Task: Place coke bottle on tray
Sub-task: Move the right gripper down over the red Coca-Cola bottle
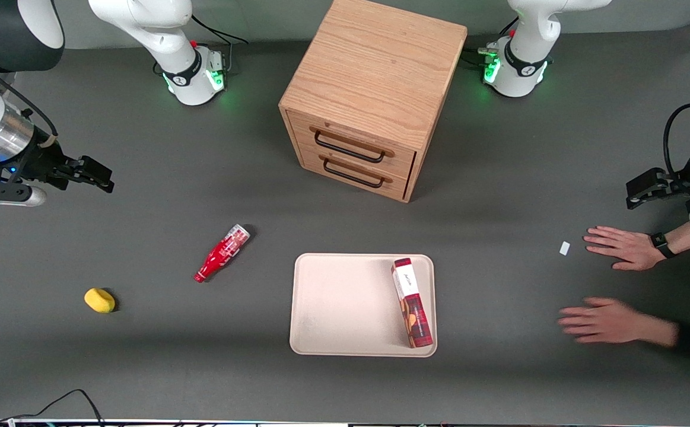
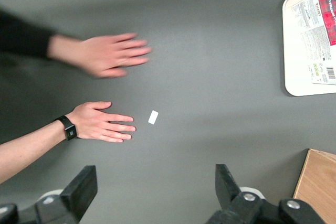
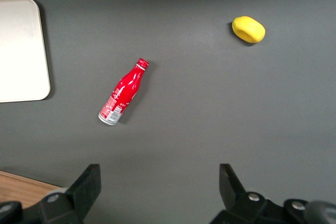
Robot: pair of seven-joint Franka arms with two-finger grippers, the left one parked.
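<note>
The coke bottle [image 1: 222,253], slim and red with a red cap and clear silvery base, lies on its side on the dark table beside the tray, toward the working arm's end. It also shows in the right wrist view [image 3: 122,94]. The beige tray [image 1: 345,308] lies flat near the front camera, nearer than the cabinet; its edge shows in the right wrist view [image 3: 21,51]. My right gripper [image 1: 98,176] hovers open and empty above the table, farther from the front camera than the bottle and off toward the working arm's end. It also shows in the right wrist view [image 3: 157,182].
A red-and-white box [image 1: 412,302] lies on the tray. A wooden drawer cabinet [image 1: 368,101] stands farther back. A yellow object [image 1: 99,300] lies near the bottle. A person's two hands [image 1: 617,246] and a small white piece [image 1: 565,248] rest toward the parked arm's end.
</note>
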